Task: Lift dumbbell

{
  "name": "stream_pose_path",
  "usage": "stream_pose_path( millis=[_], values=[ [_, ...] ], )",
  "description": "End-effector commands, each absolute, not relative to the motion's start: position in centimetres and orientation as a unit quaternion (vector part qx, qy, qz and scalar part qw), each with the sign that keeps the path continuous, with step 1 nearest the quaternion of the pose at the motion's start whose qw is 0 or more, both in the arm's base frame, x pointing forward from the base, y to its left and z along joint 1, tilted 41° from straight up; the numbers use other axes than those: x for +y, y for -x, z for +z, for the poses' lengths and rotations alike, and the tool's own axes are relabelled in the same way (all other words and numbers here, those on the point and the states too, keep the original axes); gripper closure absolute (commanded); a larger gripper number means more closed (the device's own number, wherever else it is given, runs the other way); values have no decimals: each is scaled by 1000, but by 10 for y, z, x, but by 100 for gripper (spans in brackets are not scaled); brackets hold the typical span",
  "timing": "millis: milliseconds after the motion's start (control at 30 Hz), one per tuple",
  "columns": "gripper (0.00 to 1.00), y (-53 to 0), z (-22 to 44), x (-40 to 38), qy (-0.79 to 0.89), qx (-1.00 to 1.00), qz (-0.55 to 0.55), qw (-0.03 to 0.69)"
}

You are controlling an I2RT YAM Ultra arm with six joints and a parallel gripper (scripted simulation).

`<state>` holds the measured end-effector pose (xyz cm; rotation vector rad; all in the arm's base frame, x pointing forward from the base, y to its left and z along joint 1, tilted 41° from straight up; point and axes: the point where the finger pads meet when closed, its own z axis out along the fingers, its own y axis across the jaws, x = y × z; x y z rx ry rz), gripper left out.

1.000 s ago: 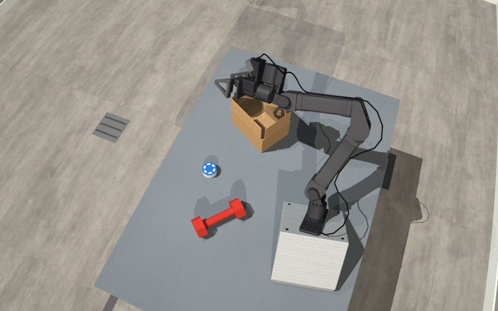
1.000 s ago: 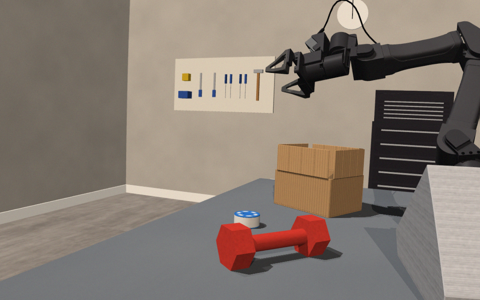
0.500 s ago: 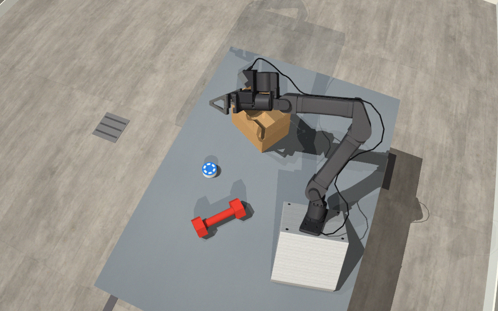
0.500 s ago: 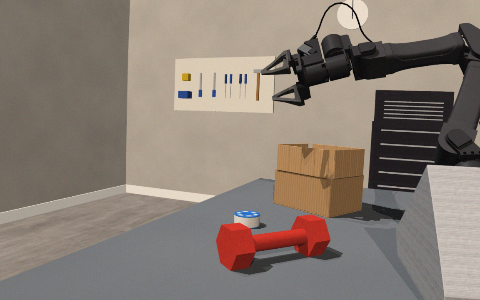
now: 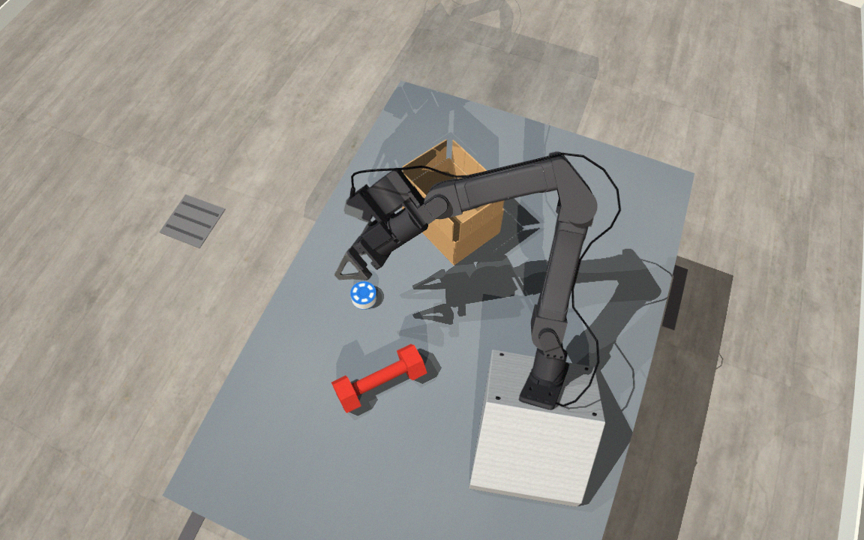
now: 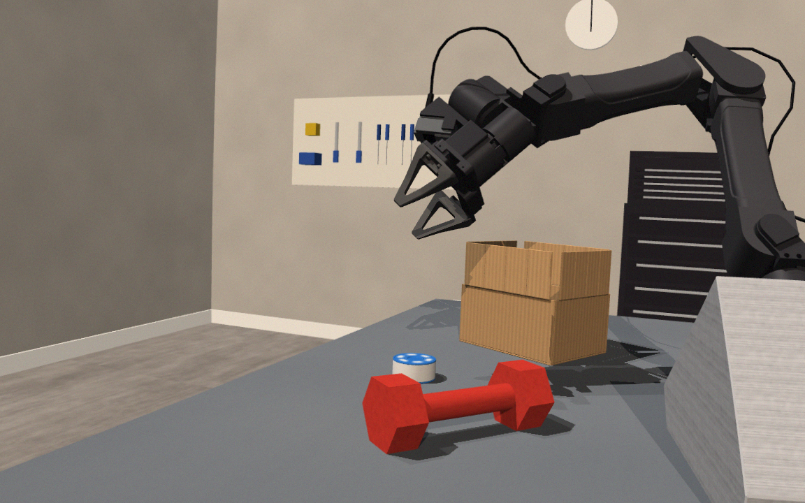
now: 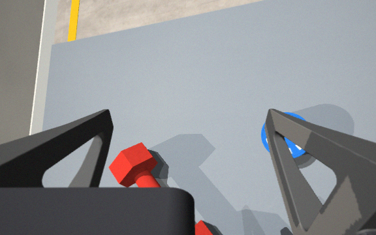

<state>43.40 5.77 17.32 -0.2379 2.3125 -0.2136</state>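
Observation:
A red dumbbell (image 5: 380,379) (image 6: 458,403) (image 7: 133,168) with hexagonal ends lies flat on the grey table (image 5: 301,430) (image 6: 267,437) (image 7: 188,75). My gripper (image 5: 353,267) (image 6: 407,215) (image 7: 188,117) is open and empty. It hangs high in the air, well above the table and beyond the dumbbell, near the cardboard box. In the wrist view only one end of the dumbbell, part of its bar and a bit of the other end show at the bottom; the rest is hidden behind the gripper body.
A small white puck with a blue top (image 5: 363,295) (image 6: 414,366) (image 7: 290,143) sits on the table between gripper and dumbbell. An open cardboard box (image 5: 469,228) (image 6: 533,300) stands behind. The arm's white base block (image 5: 535,436) (image 6: 762,388) is to the right.

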Motion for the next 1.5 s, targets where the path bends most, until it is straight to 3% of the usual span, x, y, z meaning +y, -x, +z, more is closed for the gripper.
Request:
stream_pose_path(
  millis=[0, 433, 500, 567, 933, 1467],
  values=[
    [0, -431, 161, 74, 133, 924, -119, 339],
    [0, -393, 64, 95, 254, 932, -217, 142],
    [0, -393, 64, 95, 254, 932, -217, 142],
    [0, -380, 43, 97, 289, 921, -245, 92],
    [0, -344, -1, 100, 389, 860, -326, -46],
    [0, -338, -2, 102, 409, 844, -341, -66]
  ],
)
